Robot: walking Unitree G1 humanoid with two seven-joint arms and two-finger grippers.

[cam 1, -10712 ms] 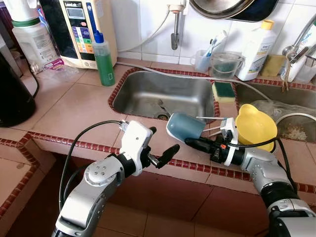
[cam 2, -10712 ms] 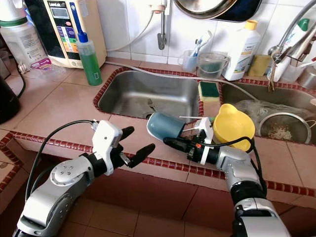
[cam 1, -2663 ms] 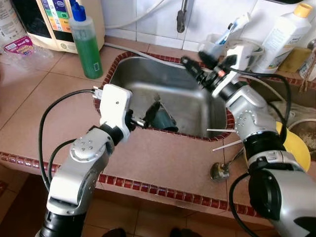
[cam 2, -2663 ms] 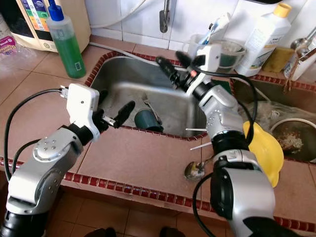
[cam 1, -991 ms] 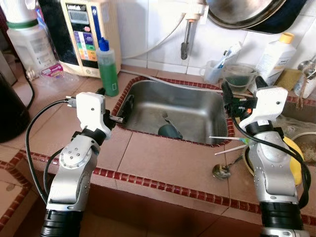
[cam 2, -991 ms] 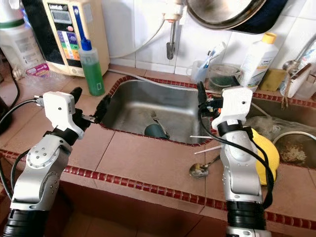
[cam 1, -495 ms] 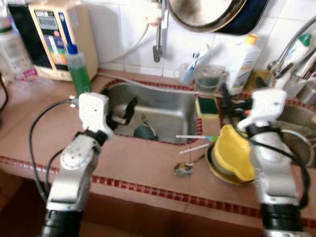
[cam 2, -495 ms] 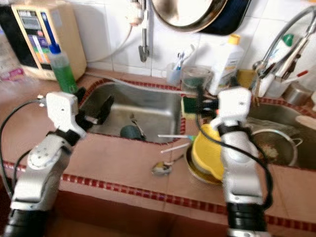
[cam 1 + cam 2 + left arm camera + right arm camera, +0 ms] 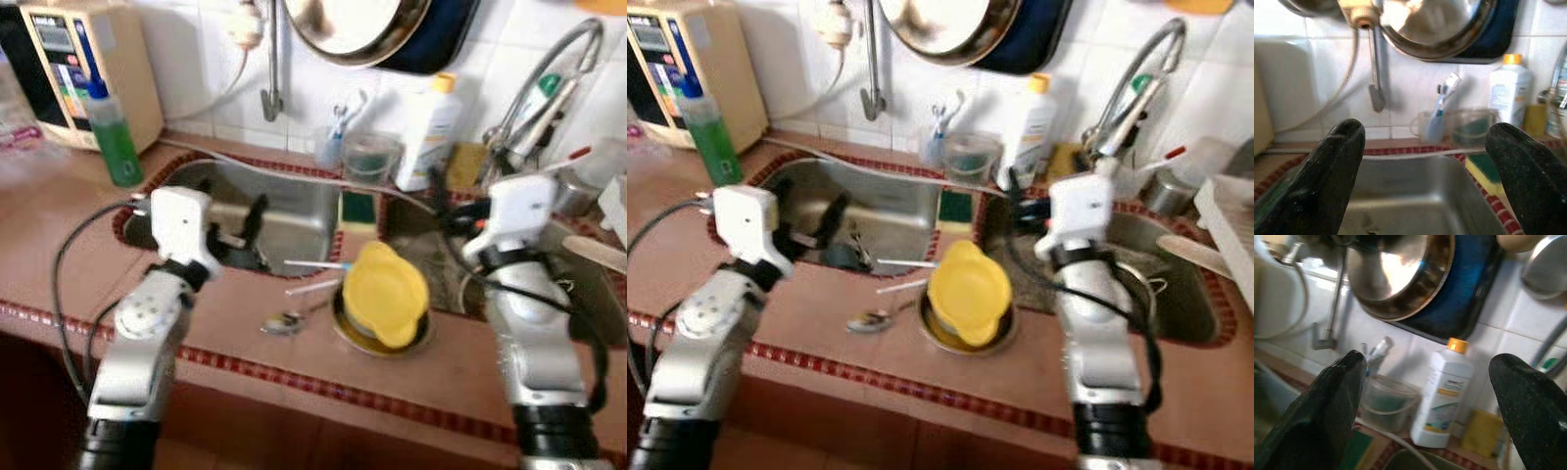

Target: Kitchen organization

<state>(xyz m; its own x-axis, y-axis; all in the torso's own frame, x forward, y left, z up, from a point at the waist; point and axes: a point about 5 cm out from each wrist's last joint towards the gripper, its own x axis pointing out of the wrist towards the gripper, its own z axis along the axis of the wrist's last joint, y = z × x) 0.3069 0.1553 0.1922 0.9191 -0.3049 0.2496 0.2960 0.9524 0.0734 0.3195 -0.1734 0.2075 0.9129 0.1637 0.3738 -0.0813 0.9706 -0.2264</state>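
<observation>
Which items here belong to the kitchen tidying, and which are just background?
Job items: yellow bowl, spoon, cup in the left sink; left gripper and right gripper, both open.
Background: green soap bottle, white bottle, sponge.

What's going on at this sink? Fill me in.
The robot stands at a tiled kitchen counter with both arms raised and holds nothing. Its left gripper is open over the left sink basin, where a dark cup lies. Its right gripper is open above the right basin. On the counter in front of the basins sit a yellow bowl on a metal dish, a spoon and two white sticks.
</observation>
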